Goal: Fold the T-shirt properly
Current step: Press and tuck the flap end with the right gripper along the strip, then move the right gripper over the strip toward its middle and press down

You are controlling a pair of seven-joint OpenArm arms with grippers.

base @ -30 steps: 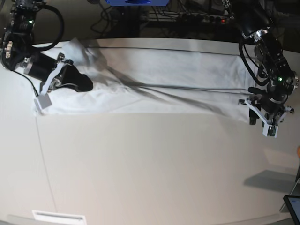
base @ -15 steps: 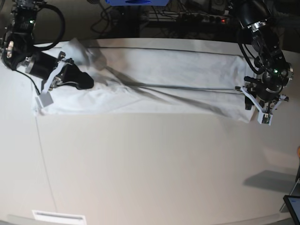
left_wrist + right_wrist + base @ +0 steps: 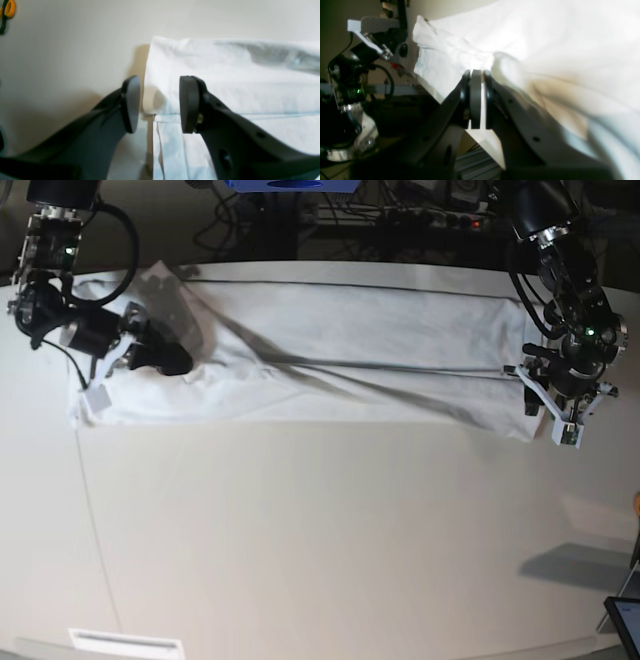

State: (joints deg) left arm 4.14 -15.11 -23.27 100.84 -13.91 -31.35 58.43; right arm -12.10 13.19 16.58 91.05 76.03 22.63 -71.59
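Left wrist view shows the left claw [image 3: 160, 105] released, its two dark pads standing apart over the folded corner edge of the T-shirt [image 3: 237, 82], one pad over bare bench [image 3: 70, 45] and the other over the cloth, with nothing pinched between them. Right wrist view shows the right claw [image 3: 477, 100] clenched, pads pressed together with only a thin sliver between; whether a fold of cloth is caught there cannot be told, though white fabric bunches up right against its tip. Outward from there, the base view has the T-shirt [image 3: 360, 355] lying as a long, flat band across the far part of the bench [image 3: 330, 540], creased diagonally, with the right claw [image 3: 165, 358] at its rumpled end and the left claw [image 3: 560, 415] at the opposite end. Cables [image 3: 250, 220] and dark gear crowd the bench's far edge.
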